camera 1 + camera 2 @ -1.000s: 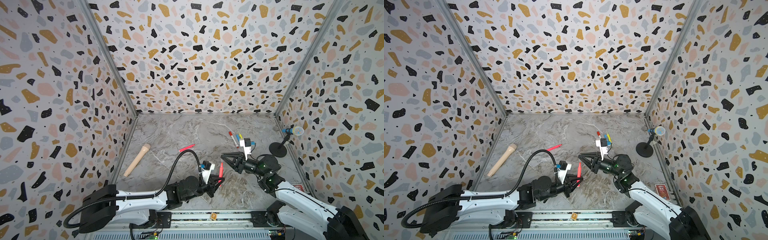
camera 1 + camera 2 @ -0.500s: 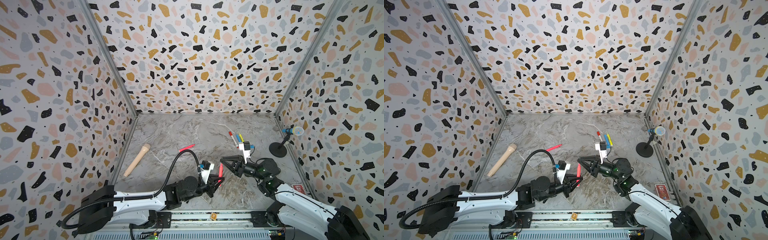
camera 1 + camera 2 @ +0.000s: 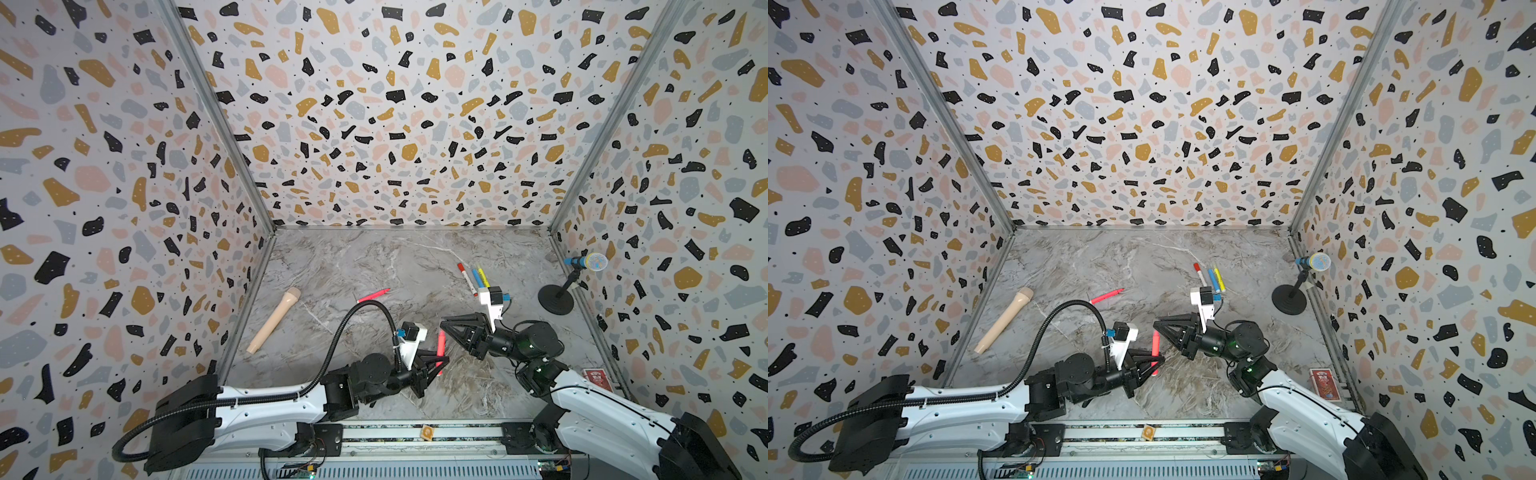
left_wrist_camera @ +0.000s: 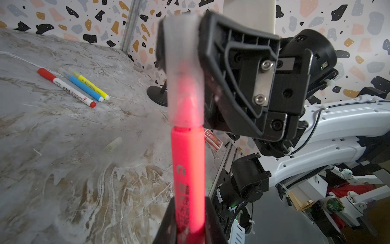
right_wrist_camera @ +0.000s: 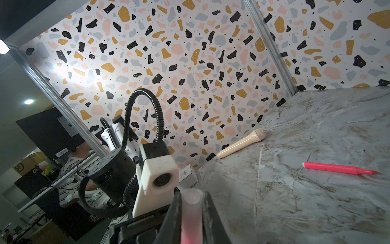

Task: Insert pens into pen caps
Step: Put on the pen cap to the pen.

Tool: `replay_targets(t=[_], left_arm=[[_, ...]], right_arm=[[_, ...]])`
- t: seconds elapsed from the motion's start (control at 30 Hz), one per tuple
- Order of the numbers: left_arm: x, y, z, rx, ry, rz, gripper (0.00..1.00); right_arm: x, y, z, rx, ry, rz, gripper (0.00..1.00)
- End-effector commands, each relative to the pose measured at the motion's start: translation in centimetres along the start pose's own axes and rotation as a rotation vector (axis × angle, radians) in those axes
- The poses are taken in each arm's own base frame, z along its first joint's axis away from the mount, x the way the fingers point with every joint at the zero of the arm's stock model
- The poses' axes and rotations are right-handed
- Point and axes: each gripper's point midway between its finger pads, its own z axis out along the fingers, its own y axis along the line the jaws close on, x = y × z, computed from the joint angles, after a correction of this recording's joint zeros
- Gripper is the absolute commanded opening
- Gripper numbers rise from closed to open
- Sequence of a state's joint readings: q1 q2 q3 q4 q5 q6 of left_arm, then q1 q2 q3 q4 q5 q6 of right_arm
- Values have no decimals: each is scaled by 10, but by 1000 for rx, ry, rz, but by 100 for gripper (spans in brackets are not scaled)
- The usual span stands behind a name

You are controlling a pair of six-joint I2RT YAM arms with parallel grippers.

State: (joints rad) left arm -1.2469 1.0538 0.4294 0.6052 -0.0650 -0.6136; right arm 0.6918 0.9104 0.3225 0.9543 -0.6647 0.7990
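Observation:
My left gripper [image 3: 439,366] [image 4: 190,209] is shut on a neon pink pen [image 3: 440,345] [image 4: 187,169] and holds it upright above the table. My right gripper [image 3: 444,327] [image 5: 192,197] is shut on a translucent pen cap [image 4: 185,69] [image 5: 191,211]. The cap sits over the pen's upper tip. A second pink pen [image 3: 373,295] [image 5: 337,169] lies uncapped on the table. The white pen with red ends [image 3: 467,279], the blue pen [image 3: 477,278] and the yellow pen [image 3: 483,276] lie side by side at the back right. A loose pale cap [image 4: 114,143] lies on the table.
A beige microphone-shaped stick [image 3: 274,320] lies by the left wall. A blue microphone on a black round stand [image 3: 557,301] stands by the right wall. A red card box [image 3: 596,378] lies near the right front corner. A small orange tag [image 3: 427,432] sits on the front rail.
My right gripper has come forward and down with the cap toward the top of the pink pen. The left gripper has kept the pen almost still.

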Motion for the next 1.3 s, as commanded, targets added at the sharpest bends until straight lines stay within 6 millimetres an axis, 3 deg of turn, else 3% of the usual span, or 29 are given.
replay_targets(t=[0.0, 0.33, 0.6, 0.93, 1.07, 1.27], left_arm=[[-71, -37, -12, 108, -233, 0, 0], [-90, -29, -18, 8, -260, 39, 0], [-107, -47, -24, 78, -299, 59, 0], [-138, -69, -39, 179, -331, 125, 0], [-149, -62, -43, 135, -347, 149, 0], [-168, -55, -58, 149, -437, 112, 0]], right_arm=[[39, 3, -2, -29, 145, 24, 4], [58, -7, -9, 74, 191, 11, 4], [81, -9, -11, 77, 235, 27, 2], [128, -4, -20, 73, 325, 37, 0], [137, -18, -21, 182, 360, 38, 0], [152, -18, -22, 230, 383, 26, 0]])
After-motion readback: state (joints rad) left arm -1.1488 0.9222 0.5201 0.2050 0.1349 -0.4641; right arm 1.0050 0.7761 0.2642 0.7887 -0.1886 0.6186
